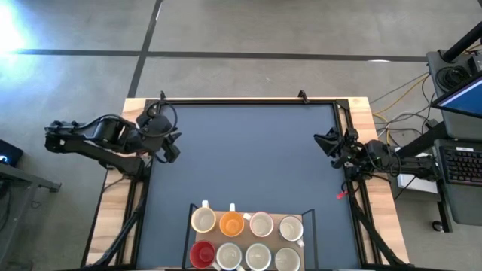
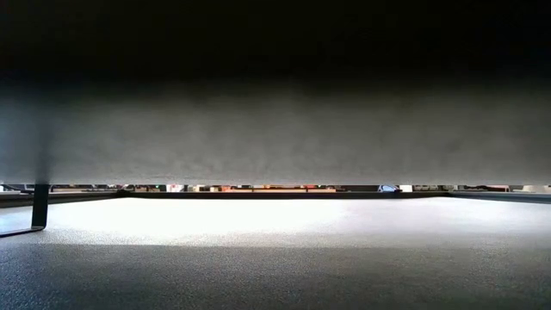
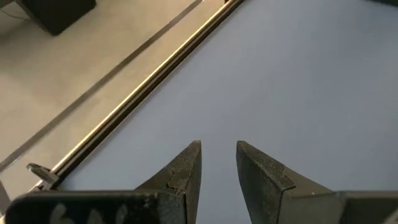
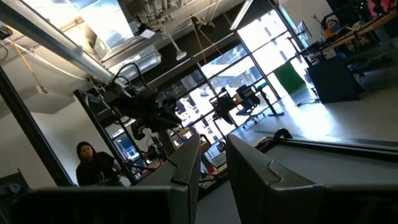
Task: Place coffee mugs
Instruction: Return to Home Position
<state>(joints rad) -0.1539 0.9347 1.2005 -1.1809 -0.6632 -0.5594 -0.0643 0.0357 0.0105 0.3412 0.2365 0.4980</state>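
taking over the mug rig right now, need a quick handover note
Left gripper: slightly open, empty, over the left edge of the table.
Right gripper: slightly open, empty, at the table's right edge.
Mugs: all eight sit on the rack at bottom centre of the high view, in two rows of four. The orange mug is in one row, the red mug ends the other, and the rest are white.
Done: every mug in view is on the rack.
Left: no mug remains on the table, and both arms look at or near home.
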